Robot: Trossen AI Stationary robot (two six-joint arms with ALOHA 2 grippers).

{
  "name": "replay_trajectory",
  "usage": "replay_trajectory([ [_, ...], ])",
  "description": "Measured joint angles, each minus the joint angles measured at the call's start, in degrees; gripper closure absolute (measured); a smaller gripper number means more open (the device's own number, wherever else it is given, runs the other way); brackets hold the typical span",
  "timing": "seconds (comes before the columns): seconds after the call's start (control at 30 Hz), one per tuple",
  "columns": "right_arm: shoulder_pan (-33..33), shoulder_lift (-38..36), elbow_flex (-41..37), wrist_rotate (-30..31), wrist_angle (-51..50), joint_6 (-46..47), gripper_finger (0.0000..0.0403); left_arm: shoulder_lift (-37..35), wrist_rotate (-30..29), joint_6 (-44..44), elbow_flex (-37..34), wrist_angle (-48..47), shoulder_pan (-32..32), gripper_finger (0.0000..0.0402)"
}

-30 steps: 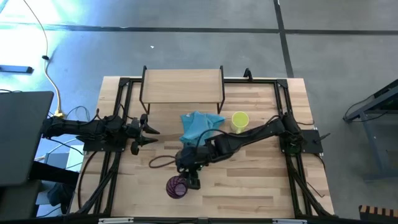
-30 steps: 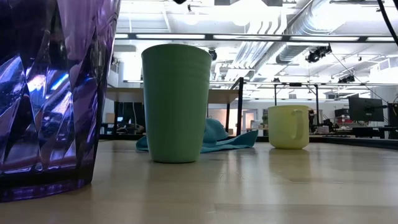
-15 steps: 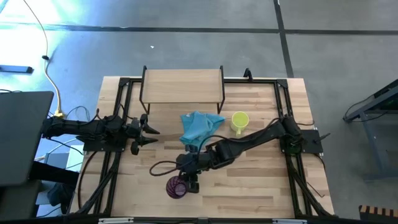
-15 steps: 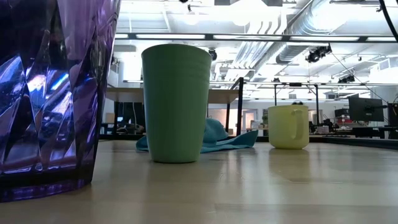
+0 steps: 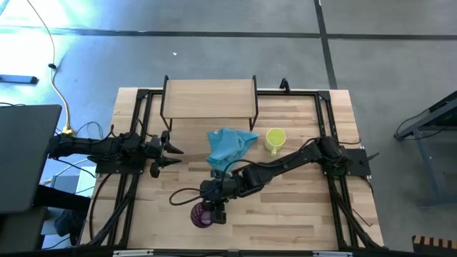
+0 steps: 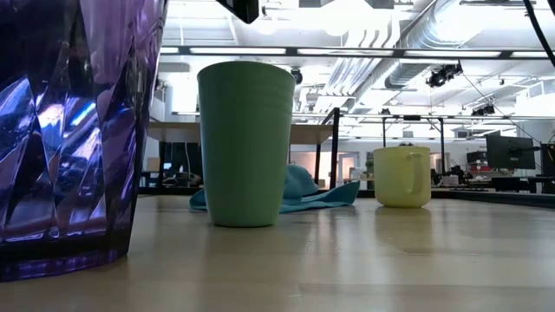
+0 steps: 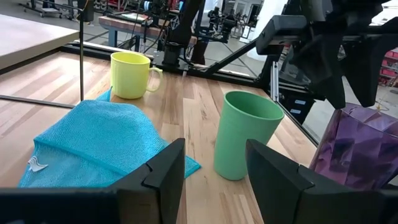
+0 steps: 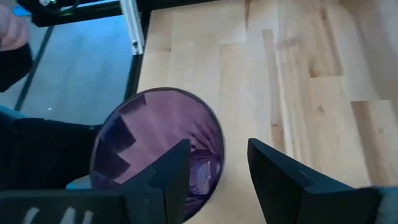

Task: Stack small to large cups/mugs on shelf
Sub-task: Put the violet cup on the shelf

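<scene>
1. Your tumbler (image 5: 203,215) stands near the table's (image 5: 300,221) front edge, left of centre; bare wood lies open to its right and toward the front.
2. The shelf (image 5: 209,98) sits at the table's back edge, top bare. Between it and the tumbler lie the blue cloth (image 5: 228,145) and the green cup (image 7: 244,143).
3. In the left wrist view the green cup stands upright just beside the cloth's edge, with the tumbler close on its other side; they look apart, not touching.
4. The yellow mug (image 5: 275,138) stands upright just right of the cloth, well back from the tumbler. A dark cable (image 5: 184,193) loops in the air off the right arm's wrist.
5. Your right gripper (image 8: 214,163) hangs directly above the tumbler's open mouth, fingers apart, straddling the rim's near side. It holds nothing; contact with the rim can't be told.
6. Left gripper (image 5: 171,151) waits at the table's left side, level with the cloth, fingers apart, empty.
</scene>
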Motion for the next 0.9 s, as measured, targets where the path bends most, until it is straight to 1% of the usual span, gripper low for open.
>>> replay_trajectory([
  [0.5,0.0,1.4,0.1,-0.1,2.3,-1.1,0.0252,0.0,0.0,0.0,0.0,0.0,0.0,0.0245],
  [0.9,0.0,1.9,0.1,-0.3,2.0,-1.3,0.0252,0.0,0.0,0.0,0.0,0.0,0.0,0.0245],
])
